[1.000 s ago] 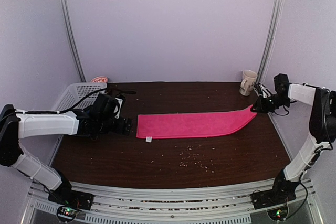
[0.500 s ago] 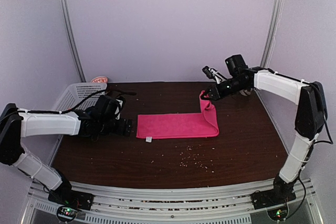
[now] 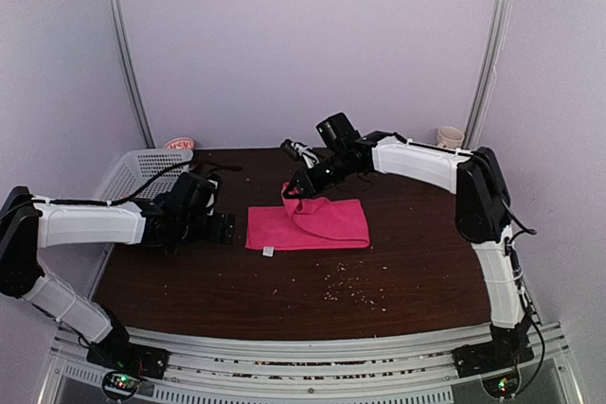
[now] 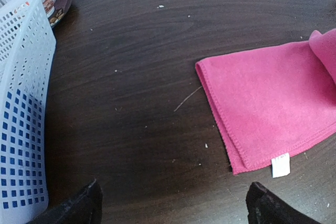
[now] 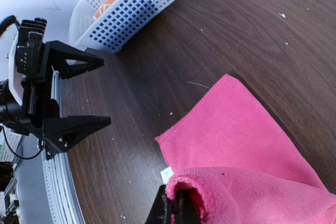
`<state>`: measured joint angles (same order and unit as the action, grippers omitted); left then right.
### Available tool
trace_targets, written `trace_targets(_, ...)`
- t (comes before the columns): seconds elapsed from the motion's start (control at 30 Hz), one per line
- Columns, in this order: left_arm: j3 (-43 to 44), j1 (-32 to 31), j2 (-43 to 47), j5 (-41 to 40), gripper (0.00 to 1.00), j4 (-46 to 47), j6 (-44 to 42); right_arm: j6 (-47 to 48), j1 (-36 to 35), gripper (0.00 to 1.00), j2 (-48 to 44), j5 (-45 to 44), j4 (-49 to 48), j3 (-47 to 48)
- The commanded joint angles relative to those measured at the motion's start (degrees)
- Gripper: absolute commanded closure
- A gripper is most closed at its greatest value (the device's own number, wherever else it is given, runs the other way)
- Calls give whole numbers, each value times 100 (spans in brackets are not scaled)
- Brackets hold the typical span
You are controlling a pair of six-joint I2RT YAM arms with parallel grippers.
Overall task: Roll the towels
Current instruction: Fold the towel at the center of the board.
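At far left, a white lattice basket stands at the edge of the table. Just right of it, the left gripper hovers low over the wood with its jaws spread wide and holding nothing. They face the pink towel, whose left end lies flat just ahead of them, a small white tag at its near corner. This placement probably readies the gripper to pin or catch that end.

The towel sits at mid-table. Its right portion is lifted and doubled back leftward over the flat part. The right gripper, reaching across from the right side, has its jaws clamped together on the raised edge, which bunches above the left half. Drawing this end over the rest appears to be the fold or first turn of the roll. No tight roll has formed yet.

At far right, a cream mug stands well apart.
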<state>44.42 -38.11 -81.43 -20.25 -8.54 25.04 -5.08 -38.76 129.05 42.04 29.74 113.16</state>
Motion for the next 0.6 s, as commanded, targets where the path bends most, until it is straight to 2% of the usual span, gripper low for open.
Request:
trace_targets(0.0,-96,-21,115,-213,2,-66,78,-315,-208,100,300,39,-242,541)
trace_targets(0.57,-30,-13,11,-190,2,-61,89,-595,-465,100,907,-135,-794,802)
